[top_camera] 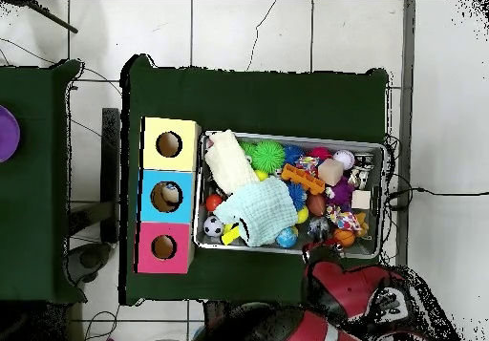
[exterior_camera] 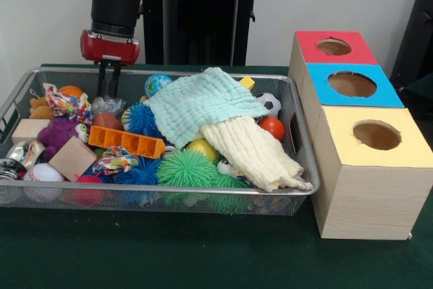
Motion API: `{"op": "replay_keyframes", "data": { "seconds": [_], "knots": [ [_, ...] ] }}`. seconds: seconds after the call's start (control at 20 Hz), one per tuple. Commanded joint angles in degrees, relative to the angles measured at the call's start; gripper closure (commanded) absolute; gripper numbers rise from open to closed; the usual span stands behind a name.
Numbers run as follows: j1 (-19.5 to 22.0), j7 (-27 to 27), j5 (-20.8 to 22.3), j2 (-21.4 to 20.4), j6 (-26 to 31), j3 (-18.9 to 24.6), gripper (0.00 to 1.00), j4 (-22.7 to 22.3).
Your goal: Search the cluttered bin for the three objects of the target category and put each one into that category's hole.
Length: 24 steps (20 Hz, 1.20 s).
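the gripper hangs at the back rim of the mesh bin, its fingers close together on nothing (as far as i can tell). the clutter lies forward of it, the three-holed box well off sideways.

Wire-mesh metal bin, waffle-textured cloths, pale wood-grain boxes, matt green tablecloth

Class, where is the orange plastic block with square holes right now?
In the front view, the orange plastic block lies left of centre in the wire mesh bin, between the blue spiky ball and wooden cube.
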State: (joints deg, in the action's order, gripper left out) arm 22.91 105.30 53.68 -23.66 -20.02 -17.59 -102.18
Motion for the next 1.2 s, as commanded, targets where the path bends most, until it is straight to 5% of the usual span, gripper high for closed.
{"op": "replay_keyframes", "data": {
  "seconds": [0.05, 0.45, 0.5, 1.2],
  "knots": [
    [1.73, 6.58, 2.03, -1.72, 5.98, 8.92, 1.00, -1.93],
    [2.80, 6.32, 1.74, -3.08, 6.89, 9.98, 1.00, -3.00],
    [2.84, 6.11, 1.32, -2.95, 6.59, 9.80, 0.00, -2.92],
    [1.28, 5.13, 1.05, -1.33, 4.50, 8.23, 0.00, -2.00]
  ]
}}
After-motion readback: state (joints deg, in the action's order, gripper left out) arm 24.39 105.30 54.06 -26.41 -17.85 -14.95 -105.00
